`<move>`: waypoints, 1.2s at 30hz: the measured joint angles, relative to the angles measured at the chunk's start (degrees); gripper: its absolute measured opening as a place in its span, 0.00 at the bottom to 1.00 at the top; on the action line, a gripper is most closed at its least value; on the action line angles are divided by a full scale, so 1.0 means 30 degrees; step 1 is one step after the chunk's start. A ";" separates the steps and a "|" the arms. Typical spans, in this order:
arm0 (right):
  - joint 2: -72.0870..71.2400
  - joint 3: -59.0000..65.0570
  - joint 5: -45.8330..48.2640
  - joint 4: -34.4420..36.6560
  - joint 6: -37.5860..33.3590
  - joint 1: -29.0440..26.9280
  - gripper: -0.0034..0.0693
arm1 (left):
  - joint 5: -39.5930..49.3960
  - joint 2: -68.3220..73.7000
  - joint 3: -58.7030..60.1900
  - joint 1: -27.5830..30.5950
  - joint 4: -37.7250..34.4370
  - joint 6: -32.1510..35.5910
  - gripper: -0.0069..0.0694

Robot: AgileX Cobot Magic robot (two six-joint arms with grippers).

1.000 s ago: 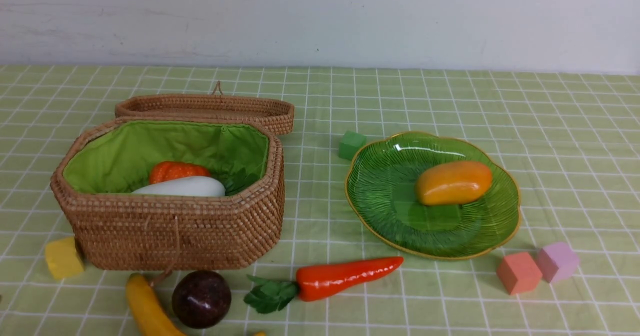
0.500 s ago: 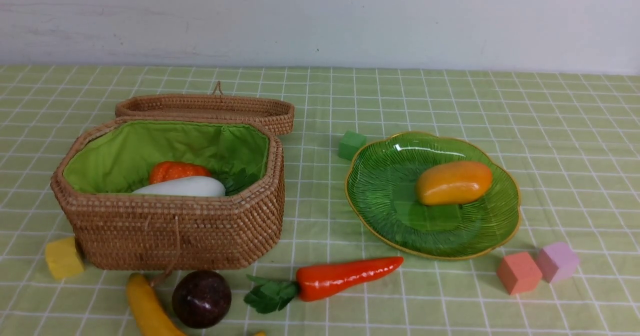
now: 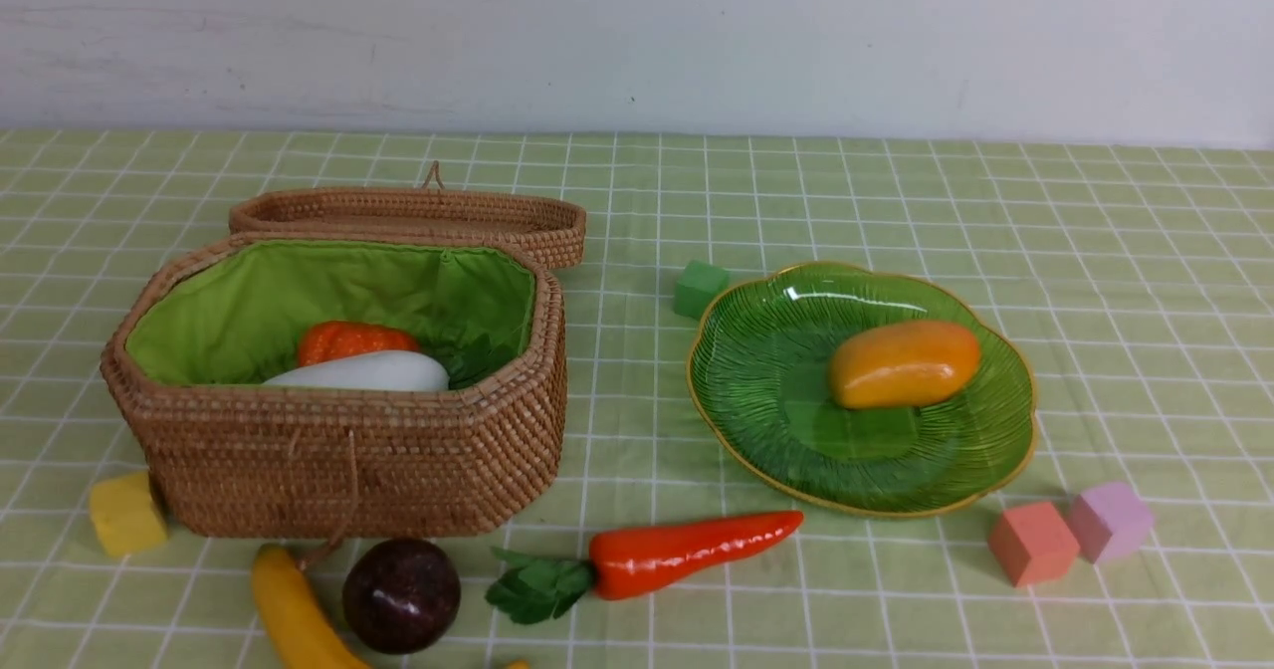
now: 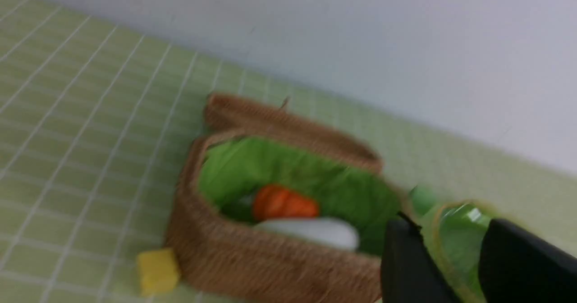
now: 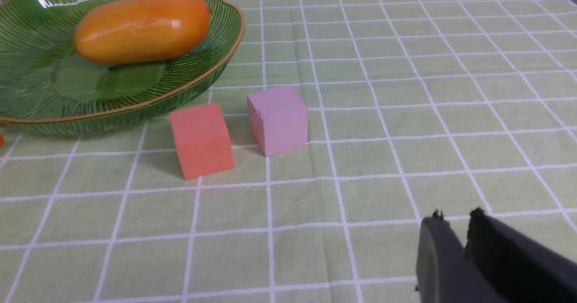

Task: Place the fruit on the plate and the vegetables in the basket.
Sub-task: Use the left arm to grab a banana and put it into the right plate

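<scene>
The wicker basket (image 3: 348,470) stands open at the left, its lid (image 3: 408,213) lying behind it. An orange pumpkin (image 3: 343,338) and a white oblong (image 3: 368,372) lie inside. The gourd does not show. The green plate (image 3: 776,350) at the right holds the mango (image 3: 904,362). The banana (image 3: 294,614), purple ball (image 3: 401,594) and carrot (image 3: 687,550) lie on the cloth in front. Neither gripper shows in the front view. My left gripper (image 4: 451,237) is open and empty, high in front of the basket (image 4: 252,262). My right gripper (image 5: 455,215) is slightly open and empty, over bare cloth.
Foam cubes lie about: yellow (image 3: 126,515) by the basket's left corner, green (image 3: 700,288) behind the plate, red (image 3: 1032,543) and lilac (image 3: 1110,521) in front of the plate's right side, both also in the right wrist view (image 5: 201,139). A white wall bounds the far edge.
</scene>
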 joint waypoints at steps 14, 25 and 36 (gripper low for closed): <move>0.0000 0.0000 0.0000 0.0000 0.0000 0.0000 0.21 | 0.4882 0.5940 0.1385 0.0000 -0.2466 0.0663 0.42; 0.0000 0.0000 0.0000 0.0000 0.0000 0.0000 0.23 | 0.3737 1.0772 0.1407 0.0000 -0.2838 -0.1411 0.77; 0.0000 0.0000 0.0000 0.0000 0.0000 0.0000 0.24 | 0.1535 1.3854 0.2250 0.0000 -0.3271 -0.2452 0.84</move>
